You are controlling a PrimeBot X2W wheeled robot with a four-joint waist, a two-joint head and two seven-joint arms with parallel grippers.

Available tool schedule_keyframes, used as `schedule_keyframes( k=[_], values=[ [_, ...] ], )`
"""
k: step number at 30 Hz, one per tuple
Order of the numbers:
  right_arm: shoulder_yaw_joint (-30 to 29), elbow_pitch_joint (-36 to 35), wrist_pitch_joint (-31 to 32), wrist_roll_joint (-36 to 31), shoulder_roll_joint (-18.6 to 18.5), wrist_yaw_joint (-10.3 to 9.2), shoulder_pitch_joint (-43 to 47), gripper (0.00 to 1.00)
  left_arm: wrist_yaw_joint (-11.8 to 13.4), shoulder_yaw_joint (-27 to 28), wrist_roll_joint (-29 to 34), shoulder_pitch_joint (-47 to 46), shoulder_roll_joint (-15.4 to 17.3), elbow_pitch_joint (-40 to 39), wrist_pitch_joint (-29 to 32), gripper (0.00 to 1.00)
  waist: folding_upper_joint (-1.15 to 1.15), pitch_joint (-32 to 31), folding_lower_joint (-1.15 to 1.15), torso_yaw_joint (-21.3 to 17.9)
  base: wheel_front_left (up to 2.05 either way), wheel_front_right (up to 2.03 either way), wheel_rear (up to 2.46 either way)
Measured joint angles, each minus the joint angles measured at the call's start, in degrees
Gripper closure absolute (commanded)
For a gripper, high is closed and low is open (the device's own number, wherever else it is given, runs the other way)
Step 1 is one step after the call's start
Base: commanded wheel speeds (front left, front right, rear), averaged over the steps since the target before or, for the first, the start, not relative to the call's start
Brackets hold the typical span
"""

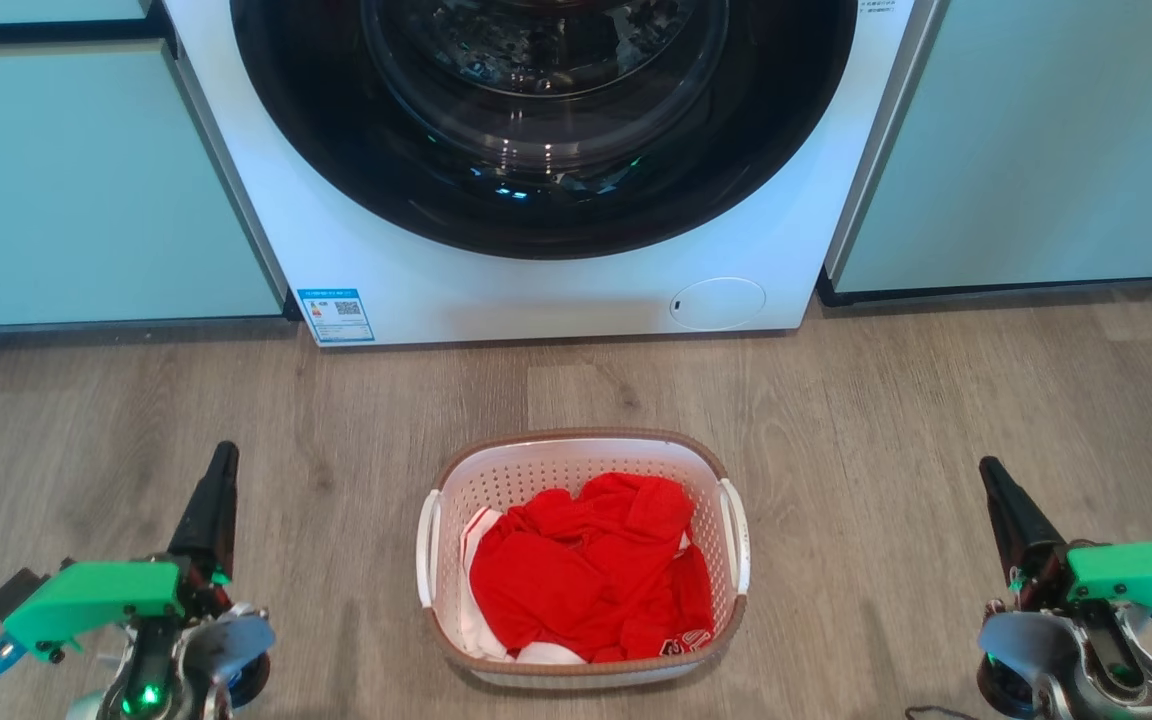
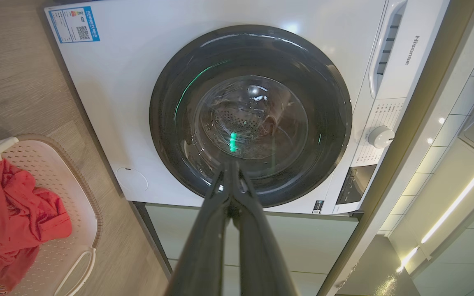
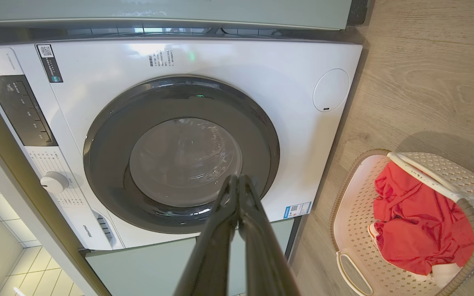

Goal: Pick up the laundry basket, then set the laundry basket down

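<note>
Well, nothing is under way yet: the laundry basket (image 1: 576,438) sits flat on the wooden floor (image 1: 886,420), dead centre in front of the robot and a little way out from the white washing machine (image 1: 556,295), whose round door is closed. Red clothing (image 1: 586,575) is heaped inside it, and its white left handle (image 1: 427,548) and right handle (image 1: 739,548) are both free. The left claw (image 1: 222,462) hovers well off to the basket's left, the right claw (image 1: 996,478) well off to its right, each pointing toward the machine, and both wrist views show the long dark fingers pressed together at the tips, clenched on nothing at all. So by my reading the pick-up hasn't begun: neither claw touches the basket, and the whole job is ahead: spread the fingers, bring them in to the handles or rim, lift, then set it back down.
</note>
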Motion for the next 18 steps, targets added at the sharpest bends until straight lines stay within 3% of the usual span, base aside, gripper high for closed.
schedule_keyframes(
  k=[14,15,18],
  values=[
    [0.0,0.0,0.0,0.0,0.0,0.0,0.0,1.0,0.0,0.0,0.0,0.0,0.0,0.0,0.0,1.0,0.0,0.0,0.0,0.0,0.0,0.0,0.0],
    [0.0,0.0,0.0,0.0,0.0,0.0,0.0,0.0,0.0,0.0,0.0,0.0,0.0,0.0,0.0,0.0,0.0,0.0,0.0,0.0,0.0,0.0,0.0],
    [0.22,2.4,-0.09,0.01,0.36,0.0,1.0,0.0,0.07,-0.22,-0.02,1.04,-0.04,2.36,-0.01,0.0,0.0,0.0,0.0,0.0,0.0,0.0,0.0]
  ],
)
